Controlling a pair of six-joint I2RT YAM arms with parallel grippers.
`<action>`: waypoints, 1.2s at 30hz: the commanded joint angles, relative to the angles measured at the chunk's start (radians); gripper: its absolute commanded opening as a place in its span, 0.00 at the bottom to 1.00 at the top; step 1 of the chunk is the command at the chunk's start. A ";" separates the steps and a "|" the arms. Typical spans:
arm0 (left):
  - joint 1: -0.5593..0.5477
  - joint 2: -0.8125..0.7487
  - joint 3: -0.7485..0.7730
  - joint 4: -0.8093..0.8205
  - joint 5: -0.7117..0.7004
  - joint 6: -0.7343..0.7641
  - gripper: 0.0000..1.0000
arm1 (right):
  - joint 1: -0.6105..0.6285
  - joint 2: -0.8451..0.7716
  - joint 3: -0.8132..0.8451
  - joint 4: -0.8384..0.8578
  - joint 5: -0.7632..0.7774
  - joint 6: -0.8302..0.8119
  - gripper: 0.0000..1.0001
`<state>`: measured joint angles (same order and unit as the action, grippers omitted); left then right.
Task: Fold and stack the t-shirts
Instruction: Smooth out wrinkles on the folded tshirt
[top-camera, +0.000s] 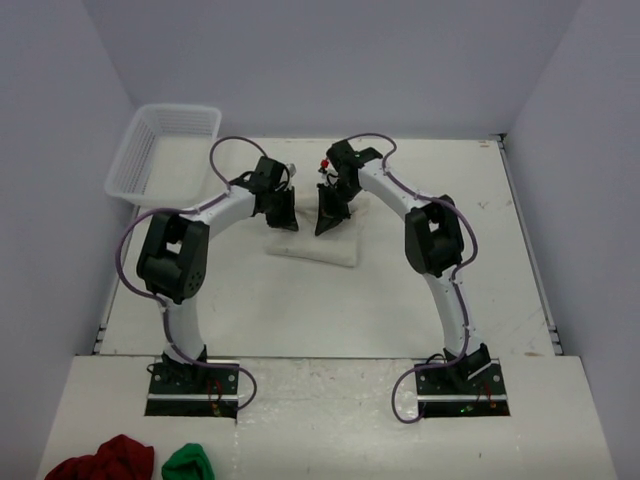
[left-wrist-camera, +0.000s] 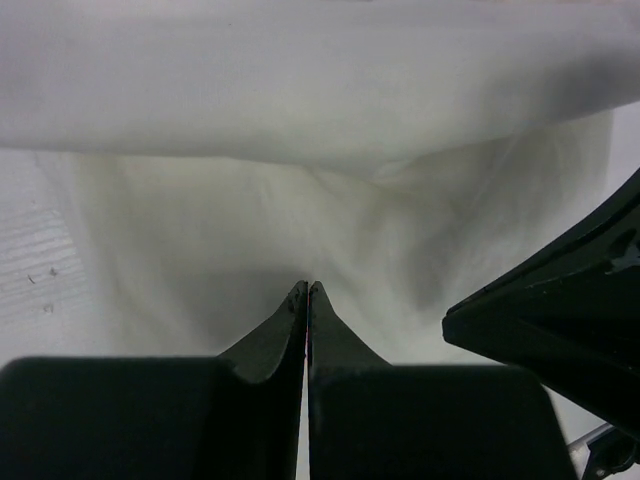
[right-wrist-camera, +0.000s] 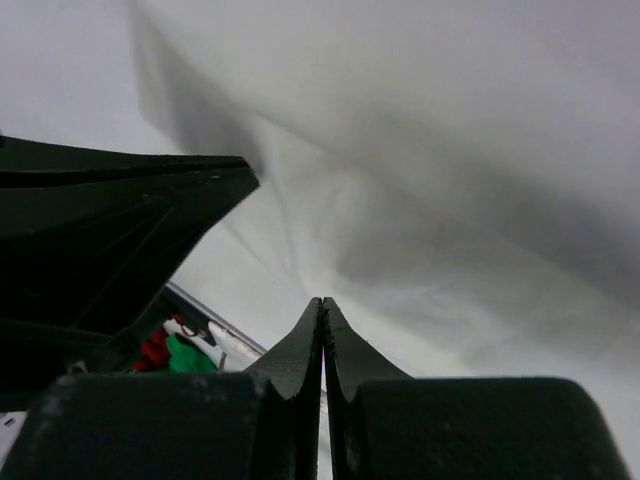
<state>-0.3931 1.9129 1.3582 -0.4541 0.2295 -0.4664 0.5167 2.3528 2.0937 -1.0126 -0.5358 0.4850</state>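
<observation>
1. No text, label, brand, number or sign can be read in any of the three views.
</observation>
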 joint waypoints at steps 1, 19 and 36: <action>0.003 0.055 0.041 -0.058 -0.018 0.020 0.00 | 0.003 0.036 0.043 -0.098 0.075 -0.016 0.00; -0.027 -0.075 -0.237 -0.098 -0.018 -0.063 0.00 | 0.023 -0.165 -0.541 0.111 0.099 0.018 0.00; -0.107 -0.347 -0.541 -0.086 -0.058 -0.152 0.00 | 0.178 -0.535 -0.911 0.246 0.161 0.107 0.00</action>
<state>-0.4980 1.5890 0.8463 -0.4919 0.2405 -0.6106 0.6636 1.9179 1.1667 -0.7403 -0.4633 0.5766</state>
